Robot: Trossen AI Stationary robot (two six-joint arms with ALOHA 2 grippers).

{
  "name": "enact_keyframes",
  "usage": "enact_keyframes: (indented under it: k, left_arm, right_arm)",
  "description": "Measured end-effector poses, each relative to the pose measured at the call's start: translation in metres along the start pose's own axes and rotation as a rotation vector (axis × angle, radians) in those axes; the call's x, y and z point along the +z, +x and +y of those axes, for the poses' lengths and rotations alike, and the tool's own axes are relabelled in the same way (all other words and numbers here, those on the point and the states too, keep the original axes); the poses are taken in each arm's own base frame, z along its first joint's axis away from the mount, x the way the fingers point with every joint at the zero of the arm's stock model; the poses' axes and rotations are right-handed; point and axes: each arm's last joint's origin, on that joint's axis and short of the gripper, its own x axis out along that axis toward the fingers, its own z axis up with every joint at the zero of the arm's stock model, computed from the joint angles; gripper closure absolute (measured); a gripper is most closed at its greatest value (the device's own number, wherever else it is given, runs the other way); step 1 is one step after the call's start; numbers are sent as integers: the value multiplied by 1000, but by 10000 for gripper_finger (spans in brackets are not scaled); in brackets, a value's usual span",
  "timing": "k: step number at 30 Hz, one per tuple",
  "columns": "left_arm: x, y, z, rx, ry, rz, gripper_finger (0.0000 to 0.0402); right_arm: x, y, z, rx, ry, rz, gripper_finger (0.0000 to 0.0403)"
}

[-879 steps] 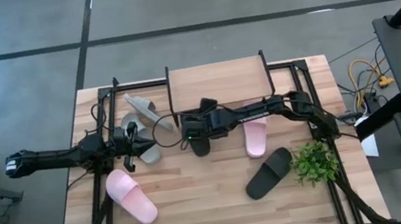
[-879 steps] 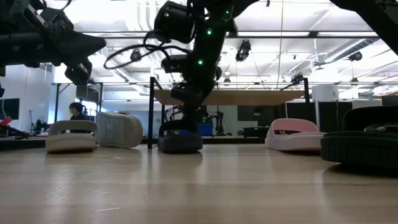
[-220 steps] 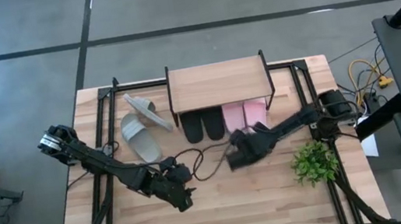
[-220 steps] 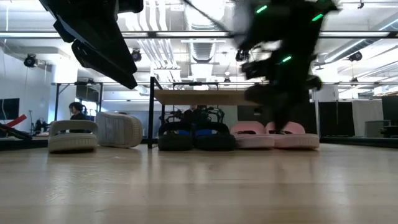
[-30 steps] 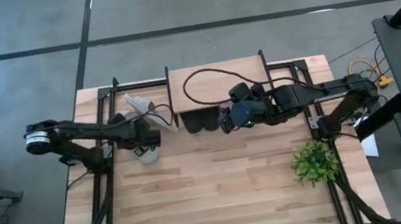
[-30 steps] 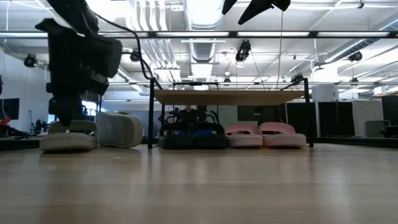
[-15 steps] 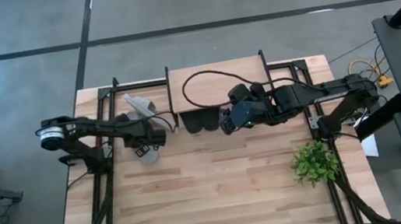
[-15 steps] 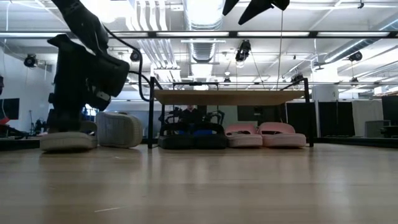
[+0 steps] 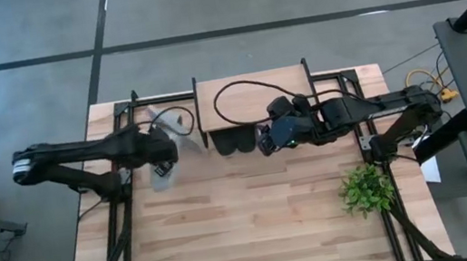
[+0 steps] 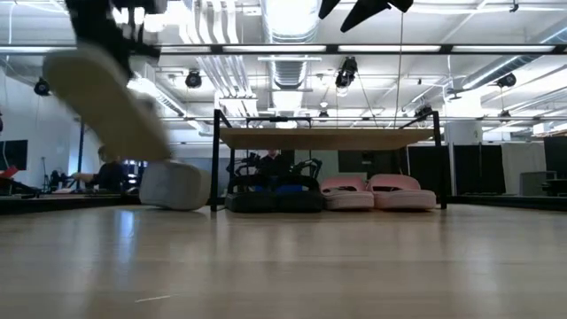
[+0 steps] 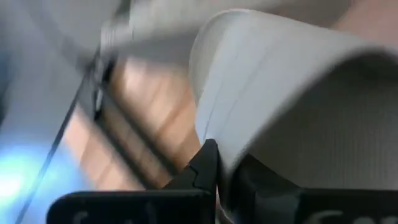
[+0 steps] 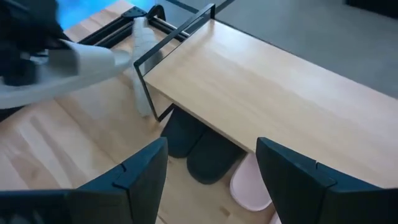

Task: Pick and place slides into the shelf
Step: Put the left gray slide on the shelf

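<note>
One light grey slide [image 9: 161, 176] [image 10: 104, 99] hangs tilted in the air, held by my left gripper [image 9: 161, 157] [image 11: 225, 167], which is shut on it left of the shelf [image 9: 254, 97] [image 10: 328, 138]. The second grey slide [image 9: 165, 122] [image 10: 174, 186] stands on its side edge by the shelf's left legs. Two black slides [image 10: 271, 198] [image 12: 198, 147] and two pale pink slides [image 10: 379, 191] lie flat under the shelf. My right gripper [image 9: 266, 140] [image 12: 211, 186] hovers open above the shelf's front edge, touching nothing. My left gripper holds the grey slide by its wide strap [image 11: 292, 118]; the strap's edge [image 11: 229, 177] runs down between the two fingers [image 11: 206, 163]. The fingers come from above. The slide is lifted clear of the table and hangs tilted, one end lower than the other.
A small green plant [image 9: 366, 189] stands near the table's right edge. A black cable [image 9: 234, 103] loops over the shelf top. Bare wood [image 9: 256, 228] spreads across the near half of the table. A person [image 10: 108, 173] sits far behind in the room.
My left gripper has risen with the grey slide, which lay flat on the table a second ago and now hangs tilted, well clear of the wood. The left arm has drawn back a little toward the table's left edge. The right arm has kept still.
</note>
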Motion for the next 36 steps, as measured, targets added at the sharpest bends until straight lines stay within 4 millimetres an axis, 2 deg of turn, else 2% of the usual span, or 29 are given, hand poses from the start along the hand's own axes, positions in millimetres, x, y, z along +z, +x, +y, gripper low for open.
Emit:
enact_keyframes:
  k: [3,6,8,11,14,18,22,27,30,33,36]
  left_arm:
    - [10,-37,6,-33,-49,-240,401]
    - [23,-64,13,96,-83,-423,401]
    - [36,-76,16,189,-57,-493,401]
    - [68,-84,7,259,61,-557,401]
    - [108,-71,-4,338,174,-563,401]
    - [155,-41,-11,402,262,-494,401]
    - [195,-14,-12,390,269,-401,401]
    - [240,5,-13,398,217,-338,401]
    - [253,20,-11,342,170,-254,401]
    - [257,36,-13,291,143,-154,402]
    - [259,40,-18,284,152,-132,402]
  right_arm:
    - [2,-1,-2,-36,4,-39,165]
    - [5,-5,-5,-60,24,-78,165]
    - [7,-7,-8,-76,56,-103,165]
    - [9,-11,-11,-101,125,-143,165]
    - [11,-15,-16,-146,202,-205,165]
    - [14,-16,-21,-163,245,-228,165]
    - [16,-18,-26,-173,254,-229,165]
    - [23,-24,-43,-200,270,-222,165]
    - [26,-31,-55,-207,284,-225,165]
    - [28,-41,-66,-214,270,-225,165]
    - [29,-48,-75,-219,248,-225,165]
